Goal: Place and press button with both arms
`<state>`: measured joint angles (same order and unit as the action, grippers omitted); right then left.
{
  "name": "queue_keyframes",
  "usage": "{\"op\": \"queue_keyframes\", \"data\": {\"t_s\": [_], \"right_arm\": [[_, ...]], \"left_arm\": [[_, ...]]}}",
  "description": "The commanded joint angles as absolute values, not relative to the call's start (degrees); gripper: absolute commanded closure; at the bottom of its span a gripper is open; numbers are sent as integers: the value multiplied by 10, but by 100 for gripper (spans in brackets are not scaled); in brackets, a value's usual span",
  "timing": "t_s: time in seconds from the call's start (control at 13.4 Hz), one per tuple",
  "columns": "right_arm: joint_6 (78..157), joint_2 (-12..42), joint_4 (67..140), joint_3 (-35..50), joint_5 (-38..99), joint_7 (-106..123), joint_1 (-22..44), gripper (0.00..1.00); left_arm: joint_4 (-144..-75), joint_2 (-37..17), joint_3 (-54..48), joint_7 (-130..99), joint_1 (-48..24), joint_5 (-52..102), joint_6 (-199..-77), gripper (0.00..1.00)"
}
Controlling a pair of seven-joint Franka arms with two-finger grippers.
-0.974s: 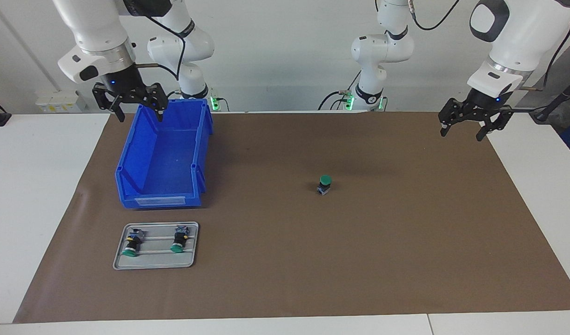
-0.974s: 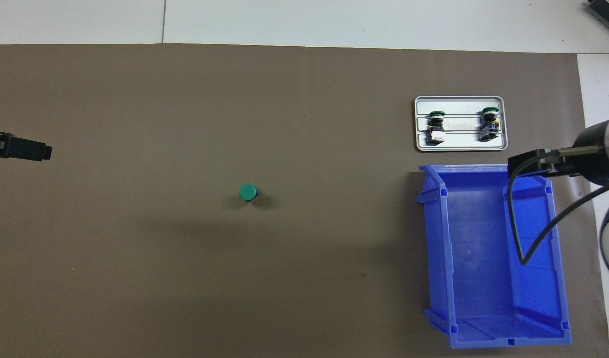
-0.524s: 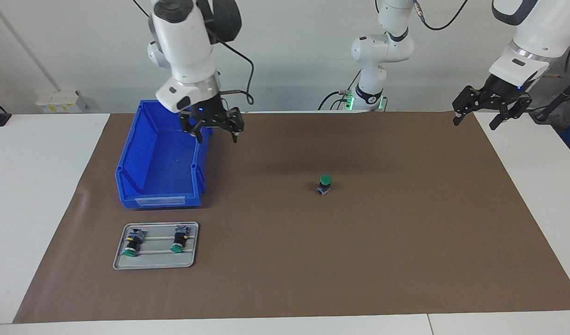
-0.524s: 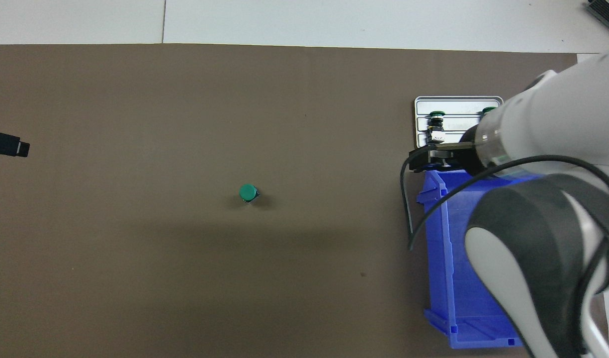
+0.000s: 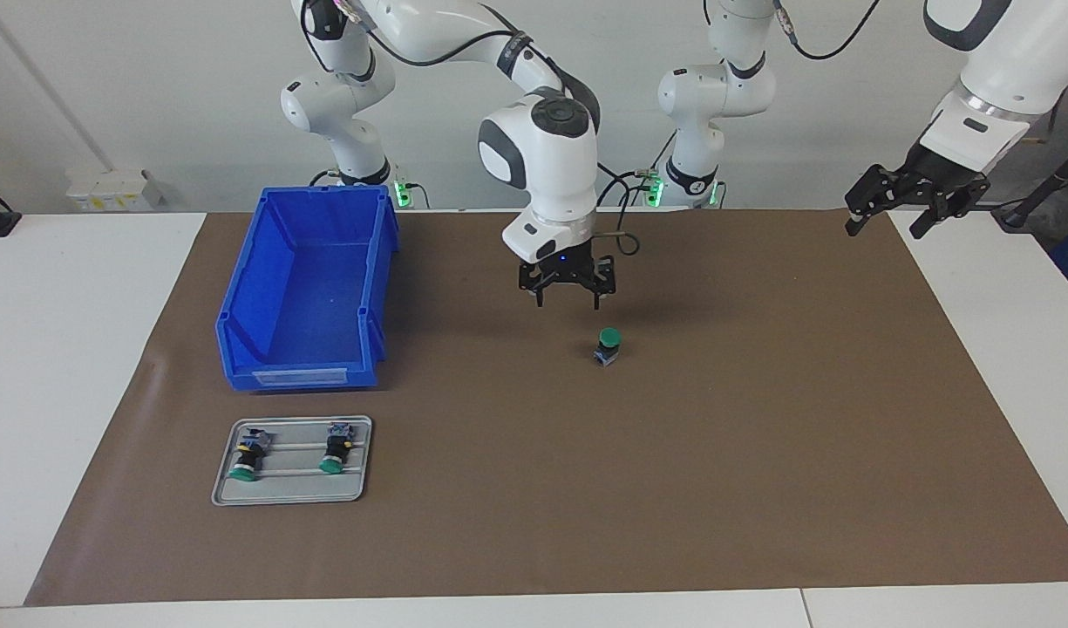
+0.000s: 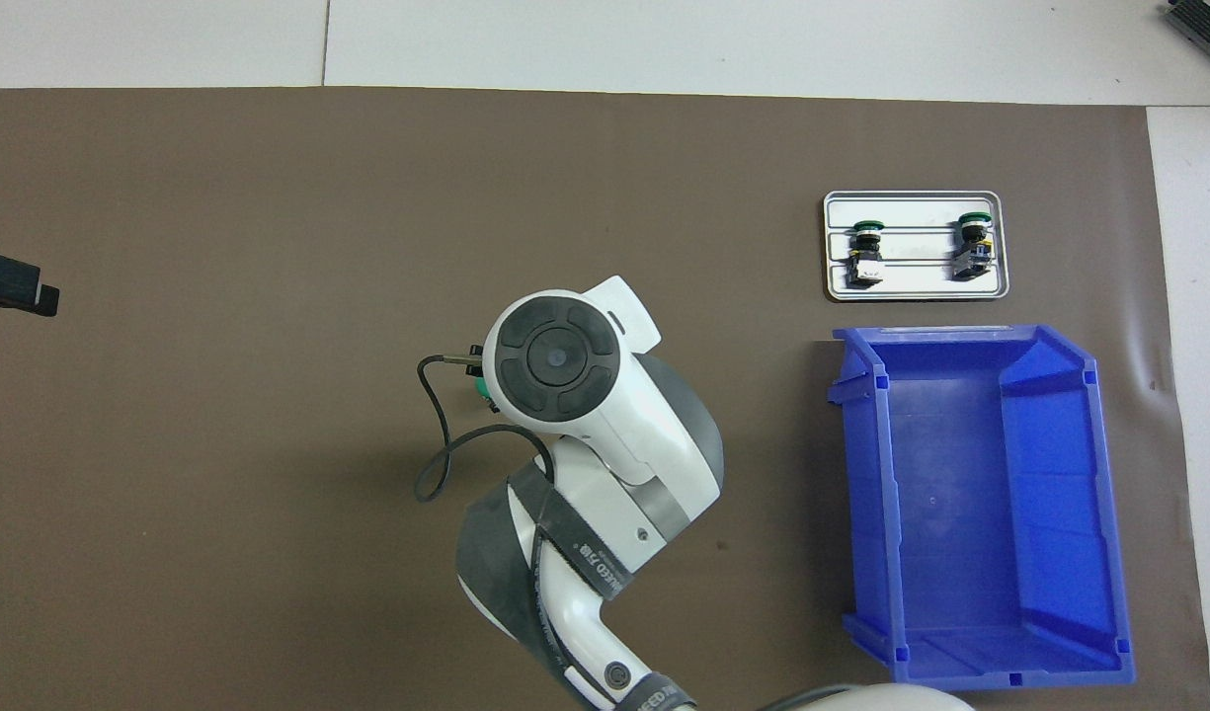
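The button (image 5: 608,345) stands upright on the brown mat, green cap up, near the middle of the table. My right gripper (image 5: 567,302) hangs open and empty in the air over the mat, just beside the button and a little above it, not touching it. In the overhead view the right arm's wrist covers the button except a green sliver (image 6: 480,387). My left gripper (image 5: 884,228) is open and empty, raised over the mat's edge at the left arm's end; only its tip (image 6: 17,293) shows in the overhead view.
A blue bin (image 5: 298,377) (image 6: 866,494) stands at the right arm's end. Farther from the robots than the bin, a grey tray (image 5: 289,488) (image 6: 916,281) holds two more buttons (image 5: 248,458) (image 5: 335,449) lying on their sides.
My right arm has swung from over the blue bin across the mat and now hangs beside the button. My left gripper has risen and drawn back slightly. The button has not moved.
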<state>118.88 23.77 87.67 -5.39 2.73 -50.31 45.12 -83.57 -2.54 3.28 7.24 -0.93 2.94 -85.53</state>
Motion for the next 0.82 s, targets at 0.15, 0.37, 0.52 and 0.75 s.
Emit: {"op": "queue_keyframes", "data": {"t_s": [0.15,0.37,0.52,0.75], "right_arm": [[1225,361,779,-56,-25,-577,486,0],[1268,371,787,-56,-26,-578,488,0],[1277,372,796,-56,-25,-580,487,0],[1288,371,816,-56,-25,-580,488,0]], "left_arm": [[-911,22,31,60,-6,32,-873,0],[-942,35,31,58,-6,32,-902,0],[-944,36,31,60,-8,31,-913,0],[-943,36,31,63,-11,31,-904,0]]}}
